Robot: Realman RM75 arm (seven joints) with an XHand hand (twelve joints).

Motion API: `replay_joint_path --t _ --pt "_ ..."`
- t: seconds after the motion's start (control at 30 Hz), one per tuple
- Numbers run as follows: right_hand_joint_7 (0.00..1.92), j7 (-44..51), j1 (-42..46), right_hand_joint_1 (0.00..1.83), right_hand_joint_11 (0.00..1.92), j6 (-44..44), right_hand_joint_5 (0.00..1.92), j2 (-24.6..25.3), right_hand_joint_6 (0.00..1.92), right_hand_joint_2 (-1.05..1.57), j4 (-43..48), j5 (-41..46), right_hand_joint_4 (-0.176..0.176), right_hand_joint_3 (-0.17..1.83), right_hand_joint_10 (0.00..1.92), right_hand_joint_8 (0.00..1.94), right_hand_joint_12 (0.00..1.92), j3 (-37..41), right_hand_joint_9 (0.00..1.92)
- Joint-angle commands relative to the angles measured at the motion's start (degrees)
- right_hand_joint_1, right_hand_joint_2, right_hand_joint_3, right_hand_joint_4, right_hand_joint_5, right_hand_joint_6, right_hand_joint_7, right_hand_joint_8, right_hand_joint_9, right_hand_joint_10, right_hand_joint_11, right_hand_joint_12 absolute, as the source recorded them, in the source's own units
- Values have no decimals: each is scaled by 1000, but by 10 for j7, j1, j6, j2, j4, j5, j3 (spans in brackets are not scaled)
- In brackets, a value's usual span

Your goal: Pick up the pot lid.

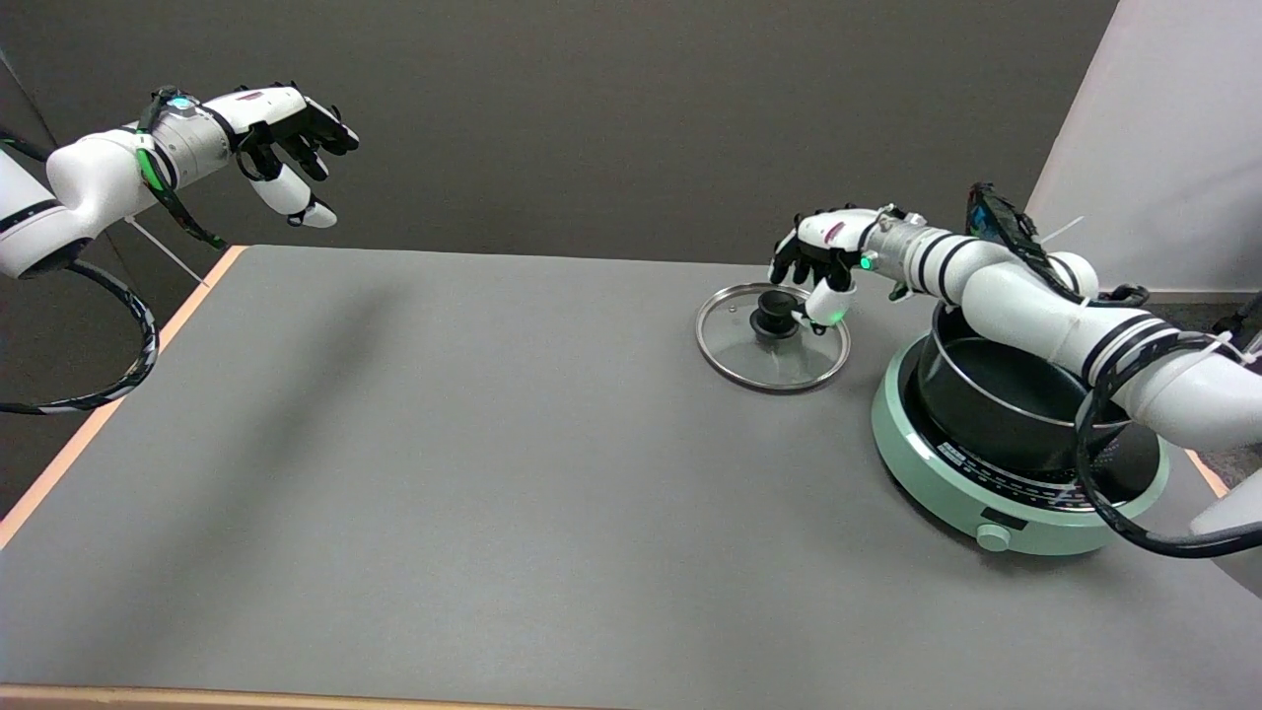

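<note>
Item: green cooker [996, 513], nearest, on the grey table [493, 473]; black pot [996, 404] seated on it. Item: pot lid [772, 335], glass, flat on the table just left of the cooker. Item: my right hand [823, 258], above the lid's far side, fingers apart and curled down, one white fingertip beside the black knob [775, 312], gripping nothing.

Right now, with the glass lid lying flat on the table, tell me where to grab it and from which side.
Take the pot lid by its black knob, coming down from above. The lid lies flat, its thin rim hugging the table, and only the knob stands up. The right hand hovers beside it, fingers pointing down.
</note>
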State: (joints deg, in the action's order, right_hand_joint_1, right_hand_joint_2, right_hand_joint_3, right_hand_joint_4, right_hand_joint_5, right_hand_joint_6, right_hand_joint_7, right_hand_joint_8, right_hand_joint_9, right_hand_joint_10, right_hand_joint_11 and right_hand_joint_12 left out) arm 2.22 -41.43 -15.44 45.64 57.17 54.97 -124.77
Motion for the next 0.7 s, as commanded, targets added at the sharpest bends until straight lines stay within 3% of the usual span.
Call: replay_joint_path --t 0.03,0.47,0.7 --pt "761 -1 -10 1049 468 18 640 13 340 561 28 12 80 964 711 282 1478 -8 775" --pt "689 -2 -29 1046 490 -14 607 29 302 536 23 12 99 980 666 260 1468 -36 730" --pt "545 -3 -26 1000 507 -54 495 26 208 497 33 8 57 1024 551 226 1422 -33 616"
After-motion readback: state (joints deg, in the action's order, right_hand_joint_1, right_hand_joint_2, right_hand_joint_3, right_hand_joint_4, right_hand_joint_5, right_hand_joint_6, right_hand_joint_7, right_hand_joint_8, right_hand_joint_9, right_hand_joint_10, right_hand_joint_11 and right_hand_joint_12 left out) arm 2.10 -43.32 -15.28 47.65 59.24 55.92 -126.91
